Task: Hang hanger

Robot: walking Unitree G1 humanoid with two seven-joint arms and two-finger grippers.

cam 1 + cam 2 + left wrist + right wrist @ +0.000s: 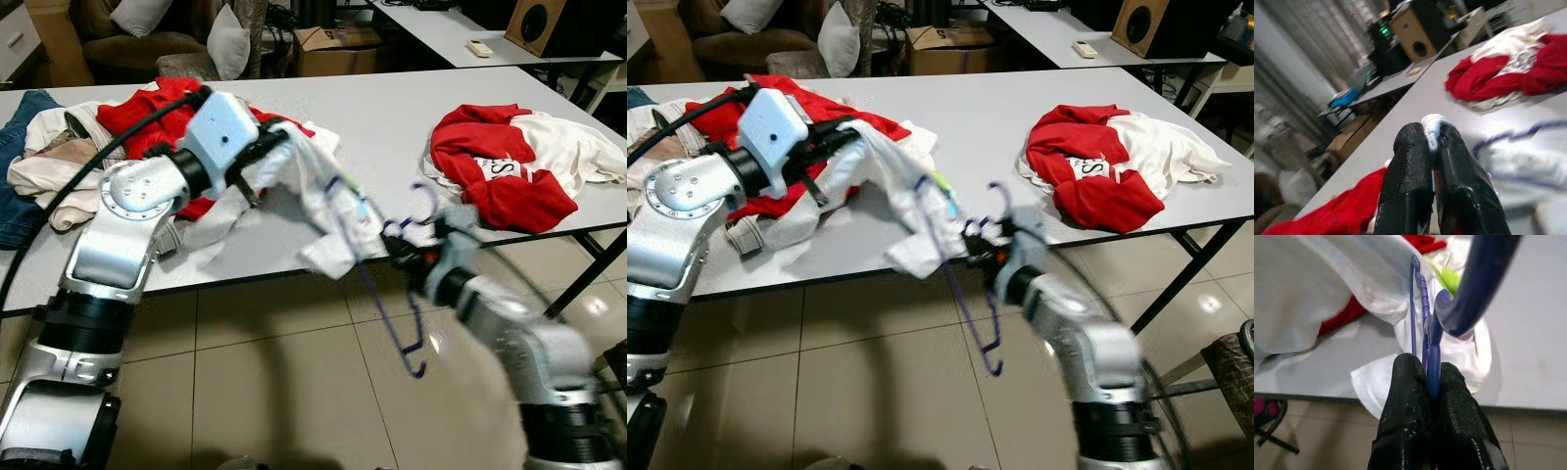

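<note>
A purple hanger (390, 299) hangs at the table's front edge, its hook (427, 203) pointing up. My right gripper (404, 253) is shut on the hanger (1428, 340) near its neck. One end of the hanger is in front of a white garment (315, 201). My left gripper (263, 147) holds that garment up over the table, shut on a fold of white cloth (1433, 128). The garment (903, 191) drapes from the left gripper down to the table edge.
The grey table (382, 117) carries a red and white pile of clothes (514, 162) at the right and a mixed heap (88, 137) at the left. Behind it stand a second table (460, 34), a speaker (549, 24) and a cardboard box (333, 49).
</note>
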